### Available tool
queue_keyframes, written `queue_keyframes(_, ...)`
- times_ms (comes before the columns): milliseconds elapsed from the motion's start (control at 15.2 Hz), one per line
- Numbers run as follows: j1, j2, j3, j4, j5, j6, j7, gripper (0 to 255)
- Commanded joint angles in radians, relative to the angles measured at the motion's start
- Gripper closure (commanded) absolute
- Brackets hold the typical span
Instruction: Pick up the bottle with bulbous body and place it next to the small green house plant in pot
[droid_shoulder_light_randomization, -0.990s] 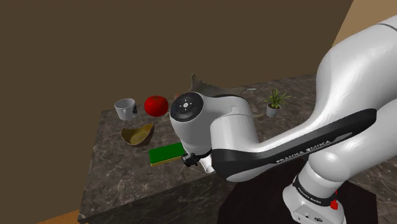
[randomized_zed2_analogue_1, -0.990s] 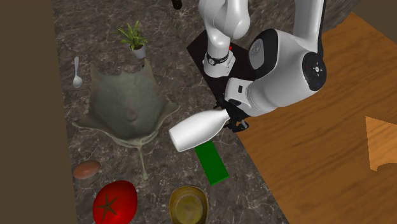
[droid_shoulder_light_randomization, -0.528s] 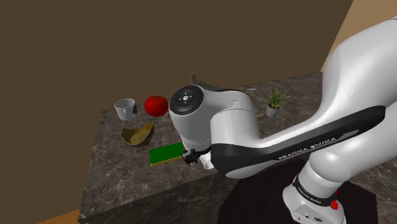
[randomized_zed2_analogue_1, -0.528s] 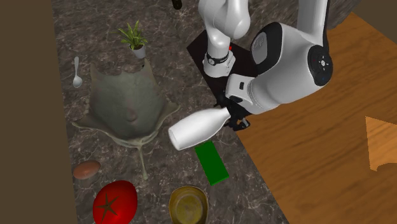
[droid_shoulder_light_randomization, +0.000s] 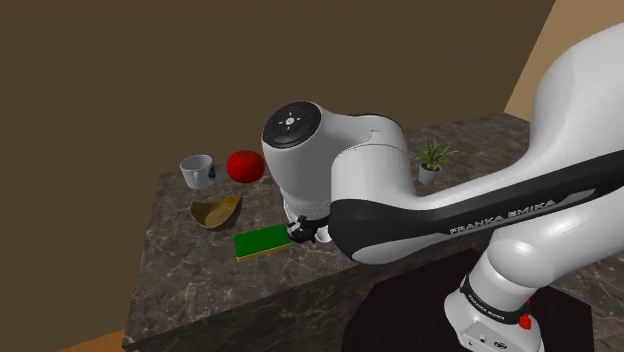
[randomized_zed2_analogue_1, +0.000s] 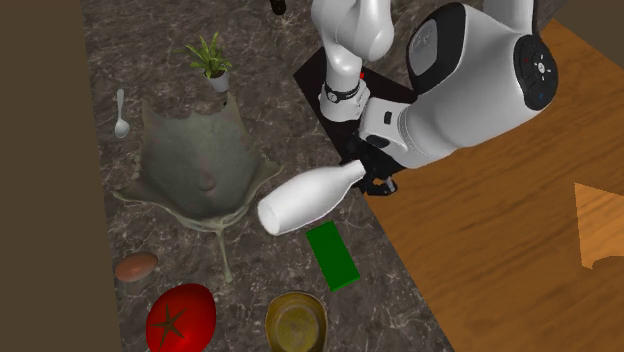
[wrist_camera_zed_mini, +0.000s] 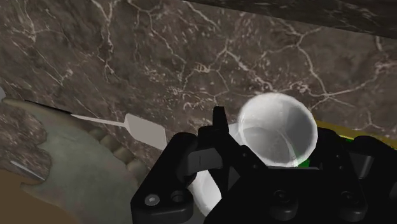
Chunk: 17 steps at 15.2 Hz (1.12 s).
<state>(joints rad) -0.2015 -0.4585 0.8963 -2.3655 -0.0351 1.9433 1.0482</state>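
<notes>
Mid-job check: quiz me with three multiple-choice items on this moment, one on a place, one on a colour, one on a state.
1. The green block lies:
A. inside the bowl
B. on the counter, between the bottle and the bowl
C. in the pincer

2. The bottle is:
A. red
B. green
C. white

3. The pincer is:
A. shut on the bottle's neck
B. open
C. shut on nothing

Answers:
1 B: the second exterior view shows the block flat on the counter between the two.
2 C: the bottle's body and neck are plain white.
3 A: the wrist view shows the black fingers clasping the bottle.
</notes>
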Motion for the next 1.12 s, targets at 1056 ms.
queue_keyframes(1056,0.013,-0.057,-0.085,0.191,0.006,-0.231,-0.091,255)
